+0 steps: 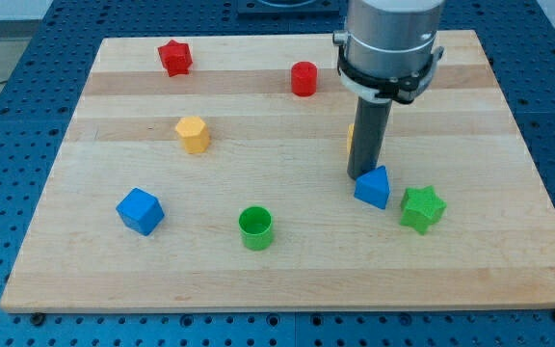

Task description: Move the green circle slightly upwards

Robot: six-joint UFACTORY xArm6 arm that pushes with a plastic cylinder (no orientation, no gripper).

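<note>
The green circle (255,227) is a short green cylinder near the view's bottom middle of the wooden board (114,280). My tip (362,176) is at the view's right of it, well apart, touching or almost touching the top edge of a blue triangle block (374,187). A green star (422,209) lies just right of the blue triangle.
A blue cube (140,210) sits at the view's left of the green circle. A yellow hexagon (192,134) lies above and left. A red star (174,57) and a red cylinder (303,78) are near the top. A yellow-orange block (351,135) is mostly hidden behind the rod.
</note>
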